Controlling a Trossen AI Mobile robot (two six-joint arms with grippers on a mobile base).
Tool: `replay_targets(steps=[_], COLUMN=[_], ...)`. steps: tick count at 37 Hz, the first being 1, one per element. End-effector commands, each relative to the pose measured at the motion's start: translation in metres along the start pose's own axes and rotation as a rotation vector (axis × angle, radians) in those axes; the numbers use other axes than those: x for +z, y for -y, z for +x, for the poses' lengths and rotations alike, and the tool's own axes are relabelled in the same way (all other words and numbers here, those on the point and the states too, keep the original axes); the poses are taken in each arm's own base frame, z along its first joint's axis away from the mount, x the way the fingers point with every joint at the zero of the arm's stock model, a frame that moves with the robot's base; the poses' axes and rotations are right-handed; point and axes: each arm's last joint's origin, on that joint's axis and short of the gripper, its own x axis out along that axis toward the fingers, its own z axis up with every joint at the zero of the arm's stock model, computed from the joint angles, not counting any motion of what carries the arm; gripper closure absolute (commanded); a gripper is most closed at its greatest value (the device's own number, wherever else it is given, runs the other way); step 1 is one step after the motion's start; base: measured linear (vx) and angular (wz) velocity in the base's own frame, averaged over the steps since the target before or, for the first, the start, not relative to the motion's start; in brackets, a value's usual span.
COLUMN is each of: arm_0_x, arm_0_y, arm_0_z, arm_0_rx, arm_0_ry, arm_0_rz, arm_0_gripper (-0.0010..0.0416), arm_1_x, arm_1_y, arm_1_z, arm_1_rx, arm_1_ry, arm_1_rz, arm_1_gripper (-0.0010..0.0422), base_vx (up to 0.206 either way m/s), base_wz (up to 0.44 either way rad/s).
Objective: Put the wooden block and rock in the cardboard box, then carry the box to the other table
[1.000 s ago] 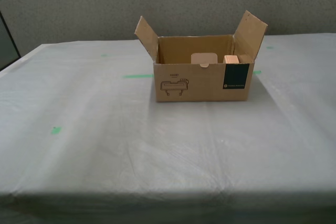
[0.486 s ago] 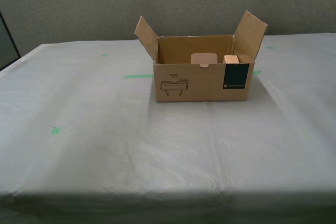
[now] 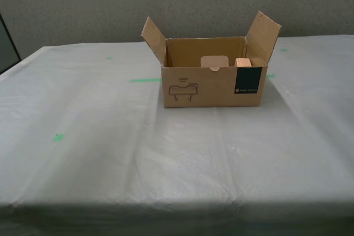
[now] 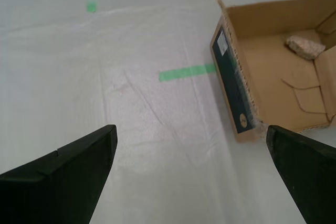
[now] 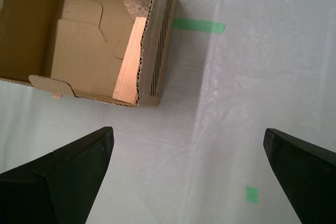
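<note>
Cardboard box (image 3: 213,78) standing open on the other table (image 3: 110,153), toward its far side and slightly to the exterior view's right, flaps up. Inside, wooden block (image 5: 131,59) lying along one end wall, rock (image 4: 304,46) on the floor beside it. My first gripper (image 5: 189,174) and my second gripper (image 4: 191,169) both spread wide above bare cloth beside the box, holding nothing.

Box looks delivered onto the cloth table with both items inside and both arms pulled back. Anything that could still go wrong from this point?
Little, but two things. The wrinkled cloth on the other table could drag or bunch if the cardboard box is nudged. The flaps stand open, so a returning end effector might catch one and tip it. The wooden block leans along a side wall and the rock lies loose; both could shift.
</note>
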Motion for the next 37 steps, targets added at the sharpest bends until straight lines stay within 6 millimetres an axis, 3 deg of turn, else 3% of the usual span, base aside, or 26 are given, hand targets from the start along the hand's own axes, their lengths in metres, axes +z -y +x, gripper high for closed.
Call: replay_targets(steps=[1, 11, 18, 25, 37], arm_0_x=[-0.002, -0.007, -0.005, -0.008, -0.006], arm_0_y=[0.001, 0.008, 0.034, 0.059, 0.060], arm_0_z=[0.006, 0.016, 0.012, 0.007, 0.006], arm_0_rx=[-0.002, -0.011, -0.053, -0.094, -0.096], arm_0_ry=[0.006, 0.011, 0.043, 0.058, 0.073], arm_0_rz=[0.000, 0.018, 0.102, 0.185, 0.181], arm_0_gripper=[0.0007, 0.0007, 0.0007, 0.0007, 0.0007], arm_1_x=[-0.008, -0.011, -0.008, -0.008, -0.008], arm_1_y=[-0.004, -0.026, -0.041, -0.042, -0.043], arm_1_z=[0.009, 0.018, 0.019, 0.019, 0.019], arm_1_rx=[-0.009, -0.085, -0.065, -0.096, -0.094], arm_1_ry=[-0.029, -0.067, -0.059, -0.065, -0.067], arm_1_rz=[-0.011, -0.097, -0.116, -0.119, -0.120], arm_1_gripper=[0.0023, 0.0023, 0.0023, 0.0023, 0.0023], base_vx=[0.000, 0.000, 0.000, 0.000, 0.000], base_wz=[0.000, 0.000, 0.000, 0.000, 0.000])
